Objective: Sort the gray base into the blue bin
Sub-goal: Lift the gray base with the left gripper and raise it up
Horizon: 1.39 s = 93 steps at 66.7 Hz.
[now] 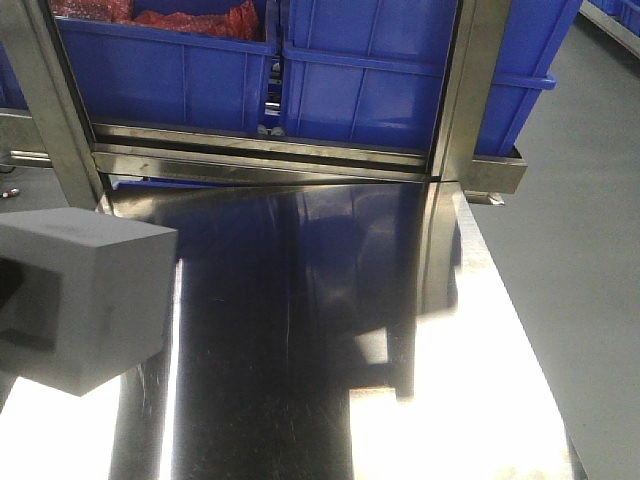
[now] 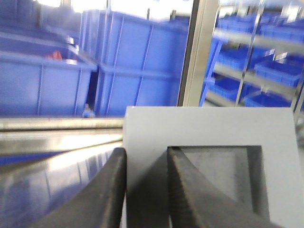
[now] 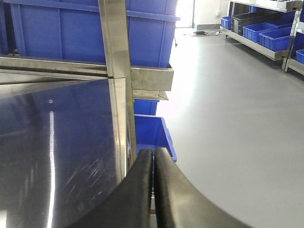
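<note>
The gray base hangs above the steel table at its front left. In the left wrist view the base shows its square recess. My left gripper is shut on the base's left wall, with one finger outside and the other inside the recess. Behind the table, large blue bins stand on a steel rack, and they fill the background of the left wrist view as a blue bin. My right gripper is shut on nothing, at the table's right edge.
The back left bin holds red material. Steel rack posts rise at the table's far corners. A smaller blue bin sits low beside the table's right edge. Gray floor lies to the right, with shelves of blue bins beyond.
</note>
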### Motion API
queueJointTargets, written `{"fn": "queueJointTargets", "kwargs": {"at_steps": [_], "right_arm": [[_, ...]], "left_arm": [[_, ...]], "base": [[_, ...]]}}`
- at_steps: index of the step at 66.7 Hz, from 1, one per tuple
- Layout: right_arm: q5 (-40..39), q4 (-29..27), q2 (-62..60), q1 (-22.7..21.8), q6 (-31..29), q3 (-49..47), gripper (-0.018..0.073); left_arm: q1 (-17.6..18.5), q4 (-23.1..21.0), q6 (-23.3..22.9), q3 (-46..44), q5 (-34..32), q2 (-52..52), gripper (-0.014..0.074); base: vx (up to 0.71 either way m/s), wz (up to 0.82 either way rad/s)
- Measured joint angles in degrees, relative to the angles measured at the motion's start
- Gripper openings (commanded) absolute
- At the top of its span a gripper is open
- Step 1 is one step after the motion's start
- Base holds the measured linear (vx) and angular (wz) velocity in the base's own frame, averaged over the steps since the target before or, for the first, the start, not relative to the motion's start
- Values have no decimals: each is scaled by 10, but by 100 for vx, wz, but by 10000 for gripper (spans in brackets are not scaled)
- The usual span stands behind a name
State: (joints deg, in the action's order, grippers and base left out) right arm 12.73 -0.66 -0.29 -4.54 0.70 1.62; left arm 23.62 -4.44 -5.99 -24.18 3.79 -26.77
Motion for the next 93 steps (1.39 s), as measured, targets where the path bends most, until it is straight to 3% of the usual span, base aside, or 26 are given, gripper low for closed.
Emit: {"fn": "queueJointTargets", "kwargs": {"at_steps": [18, 93], "right_arm": [[0, 0, 0, 0, 0, 0, -5], [0, 0, 0, 0, 0, 0, -5]], "left_arm": [[0, 0, 0, 19, 7, 73, 2], [0, 0, 0, 21, 17, 75, 2]], "base": [[0, 0], [0, 0]]}}
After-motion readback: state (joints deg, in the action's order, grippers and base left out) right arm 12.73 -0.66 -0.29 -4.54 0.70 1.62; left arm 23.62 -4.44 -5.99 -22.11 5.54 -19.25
